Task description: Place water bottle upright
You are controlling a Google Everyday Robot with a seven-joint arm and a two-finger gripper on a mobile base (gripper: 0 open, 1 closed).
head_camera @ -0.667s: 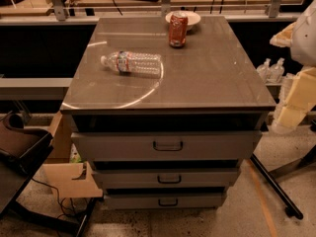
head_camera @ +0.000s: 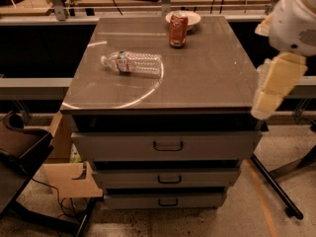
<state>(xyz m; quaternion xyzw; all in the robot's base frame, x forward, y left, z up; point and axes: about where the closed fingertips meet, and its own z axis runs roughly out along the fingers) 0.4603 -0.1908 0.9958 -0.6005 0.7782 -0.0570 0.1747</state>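
The water bottle (head_camera: 132, 63) is clear ribbed plastic with a white cap and a red-white-blue label band. It lies on its side on the left half of the grey cabinet top (head_camera: 207, 78), cap pointing left. My gripper (head_camera: 270, 93) hangs from the white arm at the right edge of the view, beside the cabinet's front right corner. It is well to the right of the bottle and touches nothing.
A red-orange soda can (head_camera: 178, 29) stands upright near the back of the cabinet top, with a white bowl (head_camera: 190, 17) just behind it. The cabinet has three drawers (head_camera: 168, 145). A dark chair (head_camera: 19, 147) and cardboard (head_camera: 69, 179) sit at lower left.
My gripper has shifted slightly left and up, closer to the cabinet's right edge. The bottle and can have not moved.
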